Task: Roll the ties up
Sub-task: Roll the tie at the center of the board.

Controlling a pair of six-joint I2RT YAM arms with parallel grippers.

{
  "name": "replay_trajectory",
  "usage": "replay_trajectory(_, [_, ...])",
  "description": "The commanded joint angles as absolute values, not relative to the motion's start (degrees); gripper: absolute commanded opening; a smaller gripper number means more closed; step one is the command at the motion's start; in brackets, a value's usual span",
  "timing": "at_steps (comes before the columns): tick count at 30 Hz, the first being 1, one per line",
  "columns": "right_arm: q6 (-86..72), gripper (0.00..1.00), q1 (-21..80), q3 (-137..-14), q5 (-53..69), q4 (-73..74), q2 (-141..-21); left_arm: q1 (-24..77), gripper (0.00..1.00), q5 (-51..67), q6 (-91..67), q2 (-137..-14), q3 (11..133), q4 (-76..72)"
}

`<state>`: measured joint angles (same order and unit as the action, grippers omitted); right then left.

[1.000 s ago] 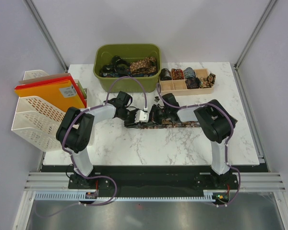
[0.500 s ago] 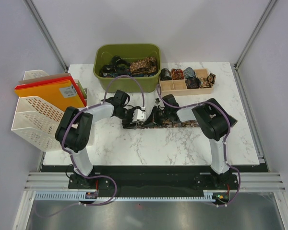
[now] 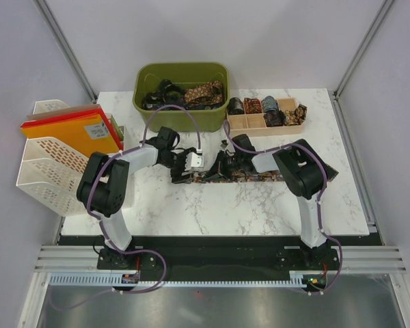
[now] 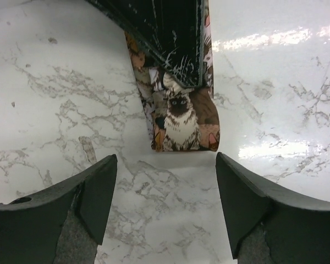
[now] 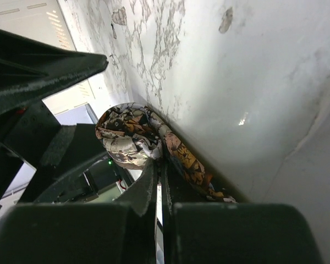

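Observation:
A tie [image 3: 260, 176] with a brown-gold cat print lies stretched left to right across the marble table. In the left wrist view its end [image 4: 181, 124] is curled into a small roll on the marble, my right gripper's black finger showing behind it. My left gripper [image 4: 165, 181] stands open just short of that end and touches nothing; from above the left gripper [image 3: 182, 169] sits at the tie's left end. My right gripper [image 5: 160, 165] is shut, pinching the tie, whose fabric curls into a small coil [image 5: 129, 135] at its fingertips. From above the right gripper [image 3: 220, 167] is on the tie just right of the left one.
A green bin [image 3: 145, 102] of loose ties stands at the back centre. Beside it a wooden divided tray [image 3: 256, 124] holds several rolled ties [image 3: 253, 105]. A white file rack [image 3: 44, 167] with orange folders [image 3: 75, 130] stands at the left edge.
My left gripper has opened wider and drawn back to the left, off the tie's end. The right gripper stays shut in place.

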<state>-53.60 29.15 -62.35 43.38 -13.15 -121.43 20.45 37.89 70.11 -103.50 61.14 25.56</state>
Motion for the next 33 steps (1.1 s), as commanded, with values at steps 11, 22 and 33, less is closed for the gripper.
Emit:
replay_trajectory(11, [-53.0, 0.00, 28.4, -61.8, 38.7, -12.0, -125.9, 23.1, 0.41, 42.3, 67.2, -99.6, 62.2, 23.5])
replay_trajectory(22, [-53.3, 0.00, 28.4, -62.1, 39.2, -12.5, -126.1, 28.5, 0.38, 41.0, 63.0, -102.3, 66.3, 23.5])
replay_trajectory(33, [-54.1, 0.00, 28.3, -61.9, 40.4, -14.1, -126.1, 32.0, 0.45, 37.4, 60.0, -107.6, 71.6, 27.1])
